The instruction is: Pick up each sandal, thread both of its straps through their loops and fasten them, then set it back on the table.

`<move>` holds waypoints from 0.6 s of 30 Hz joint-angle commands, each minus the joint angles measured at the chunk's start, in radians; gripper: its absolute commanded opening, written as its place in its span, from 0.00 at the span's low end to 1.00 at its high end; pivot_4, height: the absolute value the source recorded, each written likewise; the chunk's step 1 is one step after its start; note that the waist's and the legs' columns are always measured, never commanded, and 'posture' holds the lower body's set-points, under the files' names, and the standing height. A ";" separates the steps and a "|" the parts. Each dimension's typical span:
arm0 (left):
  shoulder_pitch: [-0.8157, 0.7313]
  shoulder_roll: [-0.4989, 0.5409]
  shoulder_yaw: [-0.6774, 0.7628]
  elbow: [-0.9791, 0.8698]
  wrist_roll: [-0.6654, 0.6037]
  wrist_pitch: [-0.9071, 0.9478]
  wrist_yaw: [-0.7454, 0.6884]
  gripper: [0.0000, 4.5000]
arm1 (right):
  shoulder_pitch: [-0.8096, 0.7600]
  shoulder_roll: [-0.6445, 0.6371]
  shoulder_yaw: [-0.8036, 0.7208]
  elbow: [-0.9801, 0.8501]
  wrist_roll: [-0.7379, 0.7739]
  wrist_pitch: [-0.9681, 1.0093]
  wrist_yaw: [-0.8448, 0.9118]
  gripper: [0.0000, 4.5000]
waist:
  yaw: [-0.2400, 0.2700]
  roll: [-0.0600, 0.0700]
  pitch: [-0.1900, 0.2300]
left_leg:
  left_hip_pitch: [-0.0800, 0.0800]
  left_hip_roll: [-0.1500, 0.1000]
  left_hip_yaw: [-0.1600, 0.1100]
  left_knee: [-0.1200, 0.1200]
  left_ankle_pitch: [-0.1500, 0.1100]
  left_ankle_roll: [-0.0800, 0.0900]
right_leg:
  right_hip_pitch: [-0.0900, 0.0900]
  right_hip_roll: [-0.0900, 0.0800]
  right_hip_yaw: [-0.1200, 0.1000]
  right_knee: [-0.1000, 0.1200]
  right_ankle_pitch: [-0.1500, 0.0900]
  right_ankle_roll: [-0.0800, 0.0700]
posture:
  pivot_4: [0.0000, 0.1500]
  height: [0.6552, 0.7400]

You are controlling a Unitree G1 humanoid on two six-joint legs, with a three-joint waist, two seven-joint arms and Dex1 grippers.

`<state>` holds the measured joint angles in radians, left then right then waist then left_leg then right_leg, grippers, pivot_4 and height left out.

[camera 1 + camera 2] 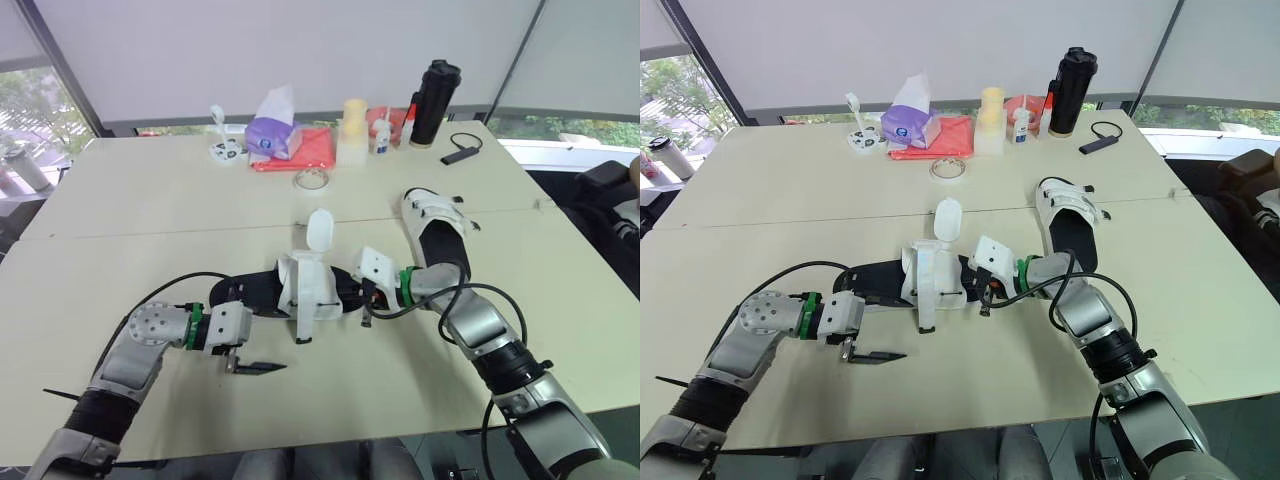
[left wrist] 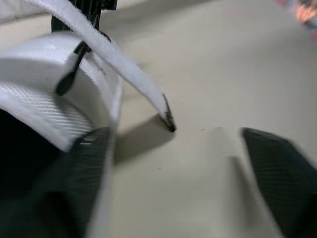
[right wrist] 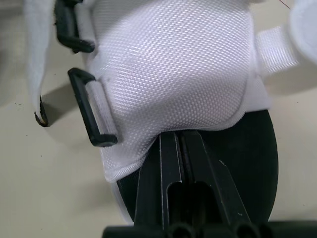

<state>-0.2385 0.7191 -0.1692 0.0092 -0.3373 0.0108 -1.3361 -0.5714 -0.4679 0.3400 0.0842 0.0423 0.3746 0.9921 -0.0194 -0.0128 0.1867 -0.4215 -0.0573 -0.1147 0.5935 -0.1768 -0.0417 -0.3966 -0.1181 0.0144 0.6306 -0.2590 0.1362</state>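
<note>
On the table [image 1: 150, 200], the near sandal [image 1: 310, 290] lies crosswise, left to right.

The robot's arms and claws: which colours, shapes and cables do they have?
The left arm and the right arm are silver-grey metal, with black ribbed sections. Each wrist carries a green ring and a white boxy housing. A black cable loops beside each arm. The left claw and the right claw each have two black fingers.

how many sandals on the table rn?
2. The near sandal lies mid-table in front of the robot, straps loose. The far sandal lies beyond it to the robot's right, by the table seam. No others visible; nothing looks big enough to hide one.
</note>
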 commanded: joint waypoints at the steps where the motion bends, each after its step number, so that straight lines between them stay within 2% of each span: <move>1: 0.029 0.069 0.041 -0.124 -0.137 0.240 -0.029 0.99 | 0.011 -0.003 0.027 0.033 -0.029 0.008 -0.002 0.00 | -0.001 0.000 0.000 | 0.000 0.000 0.000 0.000 0.000 0.000 | 0.000 0.000 0.000 0.000 0.000 0.000 | 1.00 1.00; 7: 0.031 0.071 0.070 -0.207 -0.274 0.491 0.026 0.99 | 0.005 0.001 0.029 0.043 -0.030 0.002 -0.004 0.00 | 0.000 0.000 0.000 | 0.000 0.000 0.000 0.000 0.000 0.000 | 0.000 0.000 0.000 0.000 0.000 0.000 | 1.00 1.00; 9: 0.027 0.060 0.065 -0.218 -0.281 0.526 0.048 0.99 | 0.003 0.001 0.030 0.043 -0.030 0.002 -0.004 0.00 | 0.000 0.001 0.000 | 0.000 0.000 0.000 0.000 0.000 0.000 | 0.000 0.000 0.000 0.000 0.000 0.000 | 1.00 1.00; 18: -0.026 -0.057 0.031 -0.131 -0.169 0.445 0.150 0.99 | 0.003 -0.004 0.029 0.038 -0.029 0.005 -0.003 0.00 | 0.001 0.000 0.000 | 0.000 0.000 0.000 0.000 0.000 0.000 | 0.000 0.001 0.000 0.000 0.000 -0.001 | 1.00 1.00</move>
<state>-0.2527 0.6686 -0.1378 -0.1196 -0.5283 0.4910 -1.1961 -0.5830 -0.4645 0.3482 0.1000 0.0417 0.3627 0.9920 -0.0183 -0.0124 0.1867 -0.4213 -0.0572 -0.1145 0.5932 -0.1768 -0.0418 -0.3967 -0.1174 0.0144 0.6301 -0.2588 0.1355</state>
